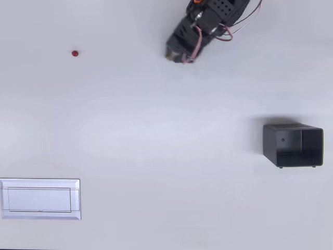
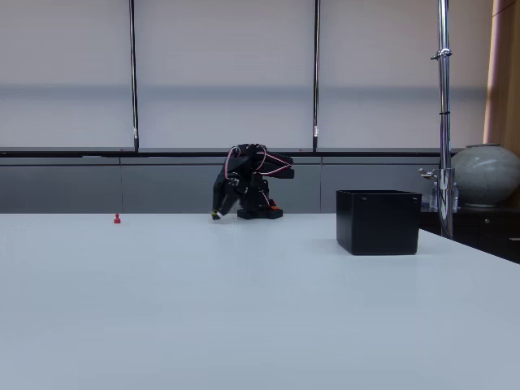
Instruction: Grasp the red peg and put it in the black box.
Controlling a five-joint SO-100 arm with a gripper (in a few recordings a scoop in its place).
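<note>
In the overhead view the red peg (image 1: 75, 53) stands alone on the table well to the left of the claw (image 1: 174, 55), almost level with its tip, while the black box (image 1: 293, 145) lies the opposite way; I cannot tell whether the claw is released or clenched.

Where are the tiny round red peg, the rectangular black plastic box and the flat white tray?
tiny round red peg (image 1: 75, 53): overhead view, its top.
rectangular black plastic box (image 2: 379, 224): fixed view, its front wall.
flat white tray (image 1: 40, 183): overhead view, its upper rim.
</note>
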